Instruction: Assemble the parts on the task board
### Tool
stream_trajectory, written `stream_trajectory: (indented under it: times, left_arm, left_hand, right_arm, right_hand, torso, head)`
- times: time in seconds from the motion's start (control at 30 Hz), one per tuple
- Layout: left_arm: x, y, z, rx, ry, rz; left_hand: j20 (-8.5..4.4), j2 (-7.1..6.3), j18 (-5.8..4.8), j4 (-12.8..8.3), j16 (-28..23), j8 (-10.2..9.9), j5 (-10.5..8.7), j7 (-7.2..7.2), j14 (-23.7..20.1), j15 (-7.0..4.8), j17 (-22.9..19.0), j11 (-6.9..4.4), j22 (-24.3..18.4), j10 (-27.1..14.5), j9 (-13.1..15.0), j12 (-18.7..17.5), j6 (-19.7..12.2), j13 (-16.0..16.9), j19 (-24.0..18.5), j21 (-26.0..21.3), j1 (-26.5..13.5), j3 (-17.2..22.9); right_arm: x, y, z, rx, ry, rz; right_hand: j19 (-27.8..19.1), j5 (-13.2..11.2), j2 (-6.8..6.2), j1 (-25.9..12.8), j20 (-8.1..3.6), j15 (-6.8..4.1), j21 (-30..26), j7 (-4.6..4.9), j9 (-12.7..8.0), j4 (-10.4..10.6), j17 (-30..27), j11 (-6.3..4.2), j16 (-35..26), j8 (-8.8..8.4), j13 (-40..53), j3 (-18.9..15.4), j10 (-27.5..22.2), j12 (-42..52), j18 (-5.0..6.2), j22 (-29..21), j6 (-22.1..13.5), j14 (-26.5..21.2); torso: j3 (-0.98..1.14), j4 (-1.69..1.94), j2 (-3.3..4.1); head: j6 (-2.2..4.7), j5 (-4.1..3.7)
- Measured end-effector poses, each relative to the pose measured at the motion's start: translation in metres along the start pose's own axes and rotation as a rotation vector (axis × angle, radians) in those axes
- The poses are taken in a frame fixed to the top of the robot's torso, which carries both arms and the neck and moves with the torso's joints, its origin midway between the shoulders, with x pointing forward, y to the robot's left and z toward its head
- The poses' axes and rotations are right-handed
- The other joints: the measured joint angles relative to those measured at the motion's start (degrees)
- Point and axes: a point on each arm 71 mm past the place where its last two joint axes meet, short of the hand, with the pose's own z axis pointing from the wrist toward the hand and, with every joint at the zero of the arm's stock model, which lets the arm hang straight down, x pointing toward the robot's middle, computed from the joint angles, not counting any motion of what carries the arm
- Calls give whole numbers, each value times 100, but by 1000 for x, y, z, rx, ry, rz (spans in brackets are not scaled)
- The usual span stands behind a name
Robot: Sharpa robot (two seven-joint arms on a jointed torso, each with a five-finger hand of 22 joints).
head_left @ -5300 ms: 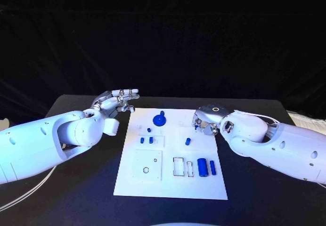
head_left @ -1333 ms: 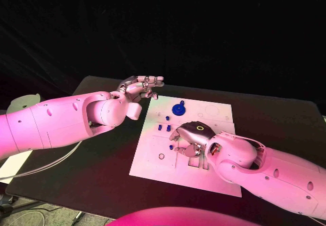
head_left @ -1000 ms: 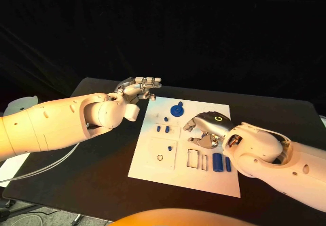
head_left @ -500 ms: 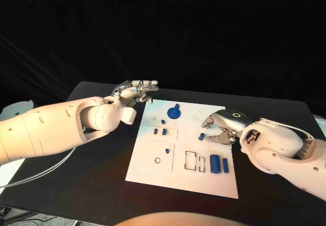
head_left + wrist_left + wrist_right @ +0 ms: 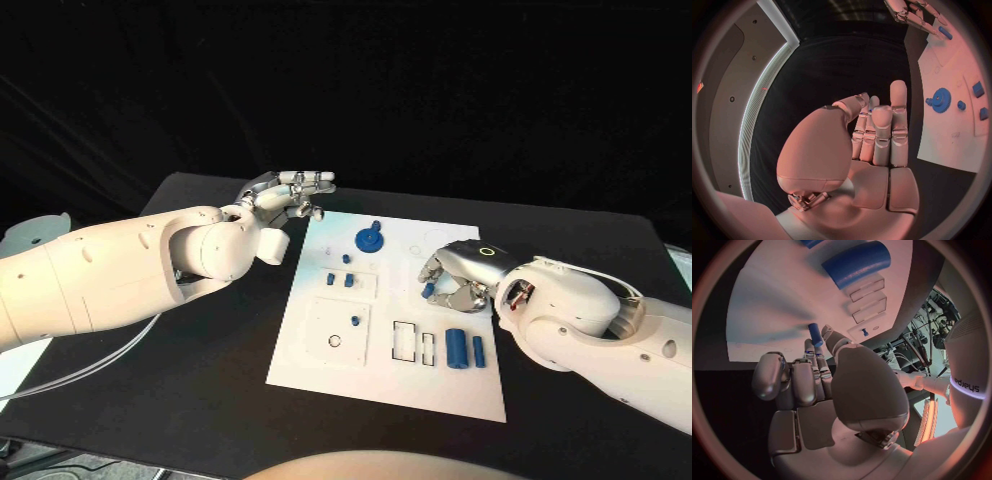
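Though between right hand's open fingers, small blue peg (image 5: 816, 334); left hand (image 5: 284, 192) w/ nothing.

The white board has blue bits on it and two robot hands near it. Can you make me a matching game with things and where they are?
Things:
1. blue gear
2. two long blue rods
3. left hand
4. right hand

Places:
A. on the board's near right part
B. over the black table, beside the board's far left corner
C. on the board's far part
D. over the board's right side, about to pinch a small blue peg

Pairs: 1-C, 2-A, 3-B, 4-D
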Motion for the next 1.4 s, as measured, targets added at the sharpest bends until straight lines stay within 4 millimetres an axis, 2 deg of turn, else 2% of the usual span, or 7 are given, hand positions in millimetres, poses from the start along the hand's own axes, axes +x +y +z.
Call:
stream_trajectory:
  times: [0.2,0.37,0.6,0.77,0.97,1.13,1.4]
  left_arm:
    - [0,0,0,0,0,0]
    - [0,0,0,-1,1,0]
    - [0,0,0,-2,1,0]
    - [0,0,0,-4,2,-1]
    - [1,1,1,-8,5,-1]
    - [2,1,1,-10,9,-3]
    - [3,1,2,-11,11,-3]
  left_hand:
    - [0,0,0,0,0,0,0,0,0,0,0,0,0,0,0,1,0,0,0,0,0,0]
    - [0,0,0,0,0,0,0,0,0,0,0,0,0,0,0,22,0,0,0,0,0,0]
    - [0,0,0,0,0,0,0,0,0,0,-10,0,-2,0,0,22,0,0,0,0,0,0]
    - [0,0,-1,0,0,0,0,0,0,0,-19,14,-5,-14,0,22,0,0,0,0,0,0]
    - [0,0,-1,0,0,0,0,0,0,0,-19,20,-5,-20,0,22,0,0,0,0,0,0]
    - [0,0,0,0,0,0,0,0,0,0,-25,20,-5,-20,0,22,0,0,0,0,0,0]
    - [0,0,-1,0,0,0,0,0,0,0,-24,20,-4,-20,0,21,0,0,0,0,0,0]
  right_arm:
    - [1,1,2,-3,5,1]
    - [2,2,4,-6,6,-1]
    - [2,2,6,-5,4,-14]
    - [2,2,6,-7,0,-24]
    - [2,6,4,-17,-11,-25]
    - [-10,11,-1,-31,-52,-18]
    - [-36,14,-8,-44,-114,-17]
  right_hand:
    - [83,20,90,39,-41,-42,48,-42,48,16,52,-38,0,105,-10,241,402,50,0,102,391,0]
    - [123,17,135,73,-82,-82,91,-84,70,5,104,-78,37,126,-9,372,556,49,0,173,545,-1]
    - [144,5,195,133,-102,-123,118,-91,79,-82,134,-57,81,126,-8,537,596,-26,0,229,593,0]
    - [175,-18,217,155,-133,-123,205,-79,89,-161,187,5,125,114,-6,679,659,-65,0,330,683,0]
    - [225,9,177,196,-142,-163,314,-80,123,-289,231,56,157,113,0,807,708,-117,-1,495,748,1]
    - [233,9,177,196,-150,-163,343,-80,122,-350,241,77,172,114,1,901,728,-150,0,523,766,1]
    - [246,9,154,219,-163,-163,353,-82,122,-359,255,90,180,114,2,910,741,-180,-1,546,768,0]
  torso:
    - [0,-3,3]
    - [0,-3,0]
    - [1,-3,-2]
    - [1,-2,-3]
    - [3,-14,-2]
    - [6,-4,-3]
    - [-4,-1,-12]
  head:
    - [-20,10]
    - [-29,12]
    - [-43,14]
    - [-42,14]
    - [-29,14]
    - [-8,-12]
    - [11,-31]
